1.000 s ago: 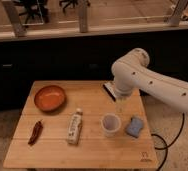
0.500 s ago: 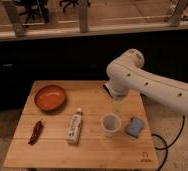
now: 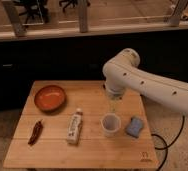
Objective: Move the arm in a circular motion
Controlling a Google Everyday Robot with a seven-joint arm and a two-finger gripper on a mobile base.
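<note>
The arm (image 3: 152, 87) is entering from 3 o'clock and reaching over the wooden table (image 3: 52, 156), its bulbous joint standing toward 12 o'clock of the tabletop. Across the last second this joint is shifting steadily toward 9 o'clock, while the gripper (image 3: 114, 103) is moving along with it at the same height. The gripper is now hanging just above the white cup (image 3: 111, 126). Whether the gripper is open or closed cannot be told; no object is visibly carried.

Judgement: this sweep is tracing one arc of the circle, so the motion is under way, not finished. The blue sponge (image 3: 135, 127) is lying at 3 o'clock of the cup and the bottle (image 3: 75, 127) at 9 o'clock.
</note>
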